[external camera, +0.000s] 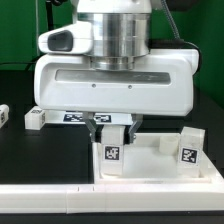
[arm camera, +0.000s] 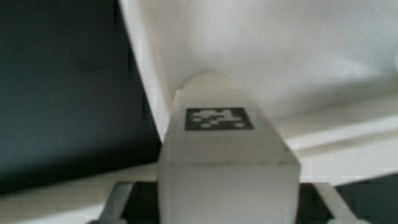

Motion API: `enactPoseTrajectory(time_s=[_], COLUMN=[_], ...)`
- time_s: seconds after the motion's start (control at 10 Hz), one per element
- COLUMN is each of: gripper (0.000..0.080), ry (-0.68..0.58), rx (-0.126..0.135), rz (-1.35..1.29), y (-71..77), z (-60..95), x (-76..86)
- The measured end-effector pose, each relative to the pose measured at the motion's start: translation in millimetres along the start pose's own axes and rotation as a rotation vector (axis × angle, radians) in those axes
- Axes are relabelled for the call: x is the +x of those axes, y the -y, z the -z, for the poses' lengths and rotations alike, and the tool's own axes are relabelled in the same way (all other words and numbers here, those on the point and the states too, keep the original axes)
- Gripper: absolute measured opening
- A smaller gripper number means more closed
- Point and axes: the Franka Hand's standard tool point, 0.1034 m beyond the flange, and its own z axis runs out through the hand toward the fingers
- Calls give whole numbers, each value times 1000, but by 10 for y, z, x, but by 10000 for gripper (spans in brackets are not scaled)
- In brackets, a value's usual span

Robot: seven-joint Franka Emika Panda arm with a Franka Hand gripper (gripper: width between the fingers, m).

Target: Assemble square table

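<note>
— Where is the leg right now?

— The leg [external camera: 112, 152] stands upright between my jaws. They are closed on its upper part, one on each side, and its tagged face is turned toward the exterior camera. In the wrist view it reaches straight out from between my jaws, tag up.

— And the tabletop?

— The tabletop [external camera: 155, 168] lies flat on the table [external camera: 40, 150], close to the table's front edge and toward the exterior view's right. The lower end of the leg I hold is at the tabletop's side toward the exterior view's left. I cannot tell whether it sits in a socket or only hangs above it.

— Anything else near you?

— A second leg [external camera: 190, 148] stands upright at the tabletop's end toward the exterior view's right, well apart from my jaws. A third leg [external camera: 35, 118] rests on the table toward the exterior view's left. The border bar [external camera: 45, 200] runs along the table's front edge.
</note>
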Motion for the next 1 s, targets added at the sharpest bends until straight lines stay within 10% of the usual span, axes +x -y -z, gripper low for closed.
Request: enactPoseTrajectory(time_s=[0.9, 1.0], gripper=[288, 478], ry=[10, 8], rx=[2, 3], rz=[-638, -605], y=[-28, -17], z=[-10, -10], x=[2, 1])
